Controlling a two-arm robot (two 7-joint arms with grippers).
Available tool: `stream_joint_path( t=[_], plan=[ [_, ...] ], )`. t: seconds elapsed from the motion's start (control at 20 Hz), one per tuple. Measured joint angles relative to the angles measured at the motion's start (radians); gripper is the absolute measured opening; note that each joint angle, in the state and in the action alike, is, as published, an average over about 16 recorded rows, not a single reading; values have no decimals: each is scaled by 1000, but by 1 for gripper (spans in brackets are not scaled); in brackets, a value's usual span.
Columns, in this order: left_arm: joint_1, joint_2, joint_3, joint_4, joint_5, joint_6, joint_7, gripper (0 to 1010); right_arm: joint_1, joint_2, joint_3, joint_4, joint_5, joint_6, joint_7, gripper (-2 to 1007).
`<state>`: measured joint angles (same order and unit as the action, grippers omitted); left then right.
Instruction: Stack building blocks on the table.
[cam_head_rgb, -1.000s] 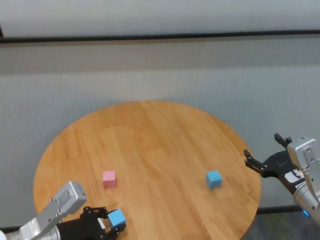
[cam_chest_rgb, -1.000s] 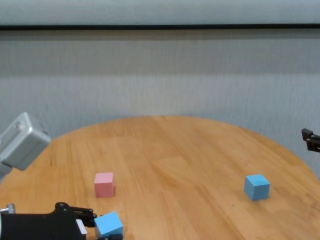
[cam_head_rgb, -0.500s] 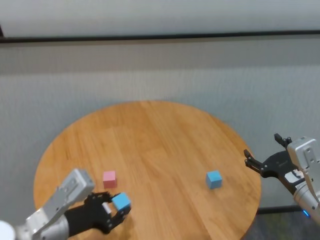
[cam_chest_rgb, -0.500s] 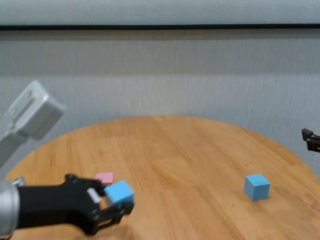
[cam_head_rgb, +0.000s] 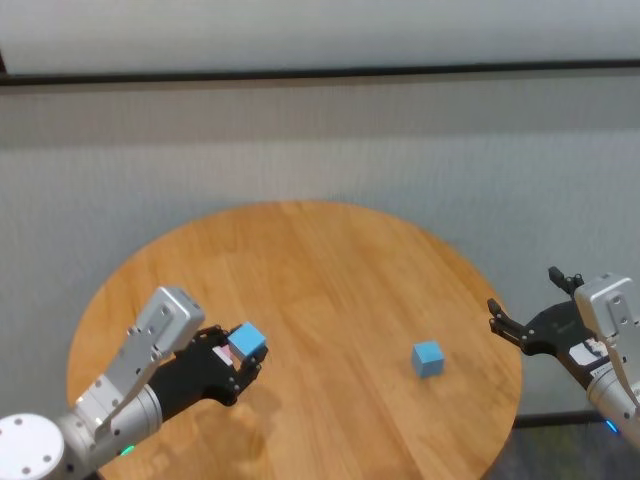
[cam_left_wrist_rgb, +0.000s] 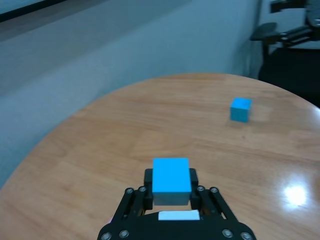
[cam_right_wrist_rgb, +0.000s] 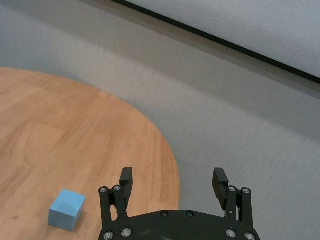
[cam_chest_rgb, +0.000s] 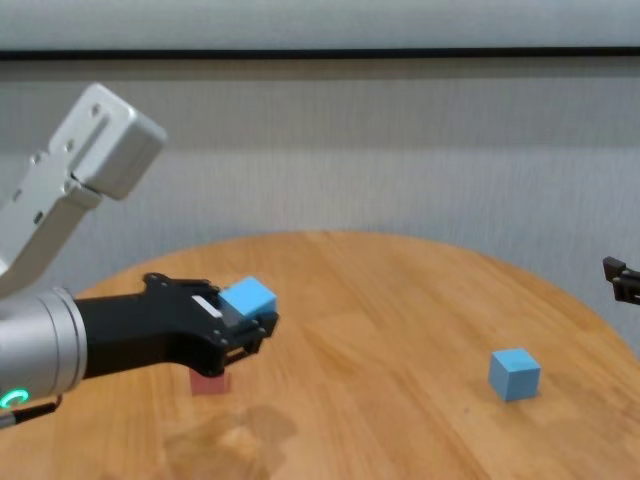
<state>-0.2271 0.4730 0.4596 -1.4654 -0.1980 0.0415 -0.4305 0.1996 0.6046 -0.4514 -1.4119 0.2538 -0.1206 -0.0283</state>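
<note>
My left gripper (cam_head_rgb: 241, 356) is shut on a light blue block (cam_head_rgb: 246, 341) and holds it above the table (cam_head_rgb: 330, 260), over the left part. The held block also shows in the chest view (cam_chest_rgb: 247, 296) and the left wrist view (cam_left_wrist_rgb: 171, 174). The pink block (cam_chest_rgb: 210, 385) lies on the table right under the left gripper, mostly hidden by it. The second light blue block (cam_head_rgb: 428, 357) lies on the table's right side, also in the right wrist view (cam_right_wrist_rgb: 67, 209). My right gripper (cam_head_rgb: 528, 298) is open and empty, off the table's right edge.
The round table (cam_chest_rgb: 400, 300) stands before a grey wall. My right gripper (cam_left_wrist_rgb: 280, 35) shows beyond the table's far side in the left wrist view. The table's edge runs close by the right gripper (cam_right_wrist_rgb: 173, 180).
My left gripper has lifted the light blue block from the table's near left edge and carried it up and forward, over the pink block. The right arm has not moved.
</note>
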Motion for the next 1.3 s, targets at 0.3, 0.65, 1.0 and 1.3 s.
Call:
stream_joint_path(
  t=[0.3, 0.65, 1.0, 1.3],
  plan=[
    [-12, -49, -3, 12, 35, 43, 47, 394, 0, 0, 0, 0, 0, 0, 0, 1004],
    [-54, -118, 34, 66, 86, 81, 61, 394, 0, 0, 0, 0, 0, 0, 0, 1005],
    [-113, -197, 73, 161, 133, 83, 58, 394, 0, 0, 0, 0, 0, 0, 0, 1005],
    [-158, -250, 77, 257, 143, 73, 41, 394, 0, 0, 0, 0, 0, 0, 0, 1005]
  ],
)
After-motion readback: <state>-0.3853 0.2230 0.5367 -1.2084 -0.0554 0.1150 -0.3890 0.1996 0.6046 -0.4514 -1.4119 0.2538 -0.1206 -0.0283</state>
